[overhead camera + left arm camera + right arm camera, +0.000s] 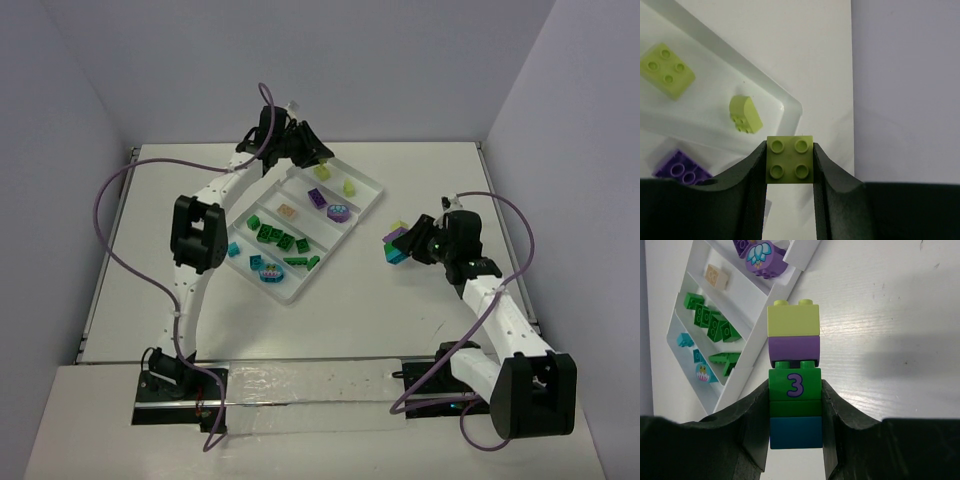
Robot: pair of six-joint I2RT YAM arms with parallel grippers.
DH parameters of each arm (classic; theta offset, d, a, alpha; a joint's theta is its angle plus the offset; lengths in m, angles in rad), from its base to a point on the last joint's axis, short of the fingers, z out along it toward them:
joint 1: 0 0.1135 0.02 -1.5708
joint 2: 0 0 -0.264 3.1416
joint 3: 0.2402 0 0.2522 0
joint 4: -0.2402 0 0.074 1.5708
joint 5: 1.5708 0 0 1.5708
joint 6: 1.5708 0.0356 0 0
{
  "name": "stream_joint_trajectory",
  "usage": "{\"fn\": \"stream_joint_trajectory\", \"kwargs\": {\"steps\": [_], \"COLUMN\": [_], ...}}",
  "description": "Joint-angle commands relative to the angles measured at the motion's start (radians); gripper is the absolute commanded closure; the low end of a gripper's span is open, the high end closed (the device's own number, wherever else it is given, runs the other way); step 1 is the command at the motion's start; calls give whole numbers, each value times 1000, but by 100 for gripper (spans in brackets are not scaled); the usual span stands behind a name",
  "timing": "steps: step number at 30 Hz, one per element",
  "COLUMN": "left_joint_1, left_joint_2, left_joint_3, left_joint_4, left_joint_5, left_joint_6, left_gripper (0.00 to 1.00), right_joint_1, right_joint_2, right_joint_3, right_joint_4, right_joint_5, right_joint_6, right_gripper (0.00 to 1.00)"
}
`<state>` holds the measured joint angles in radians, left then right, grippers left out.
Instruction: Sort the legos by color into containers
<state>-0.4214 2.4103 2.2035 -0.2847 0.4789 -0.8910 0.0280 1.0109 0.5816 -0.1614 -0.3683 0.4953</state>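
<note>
My left gripper [789, 150] is shut on a yellow-green four-stud lego [789, 159], held above the far corner of the white tray [791, 106]. Below it in the end container lie two more yellow-green legos [666, 69] [745, 114]. My right gripper [795, 390] is shut on a lego stack [794, 355] of yellow-green, purple, green marked "3" and teal-blue, hanging over the table right of the tray [372, 184]. From above, the left gripper [318, 155] is at the tray's far end and the right gripper [400, 245] is beside its right side.
The other containers hold purple legos [338, 210], a peach one [288, 211], several green ones [275, 235] and teal-blue ones [265, 268]. The left arm's purple cable [110, 200] loops over the table's left side. Walls close in the table on three sides.
</note>
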Motion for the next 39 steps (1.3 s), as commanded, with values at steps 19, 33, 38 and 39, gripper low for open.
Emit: {"fn": "stream_joint_trajectory", "kwargs": {"steps": [19, 33, 38, 39], "left_joint_1": [-16, -57, -80, -81], "left_joint_2": [216, -162, -345, -402], "left_joint_3": [199, -126, -284, -354], "left_joint_4": [144, 129, -49, -56], "left_joint_5": [27, 100, 257, 259], "left_joint_6": [-63, 100, 330, 356], "left_gripper": [32, 28, 24, 23], "right_joint_1": [-2, -3, 19, 25], "right_joint_2": [-31, -91, -140, -145], "right_joint_3": [28, -16, -134, -147], "right_joint_4": [-14, 95, 400, 436], "right_joint_5": [28, -159, -437, -471], "right_joint_6": [-20, -10, 112, 136], "right_gripper": [100, 100, 100, 100]}}
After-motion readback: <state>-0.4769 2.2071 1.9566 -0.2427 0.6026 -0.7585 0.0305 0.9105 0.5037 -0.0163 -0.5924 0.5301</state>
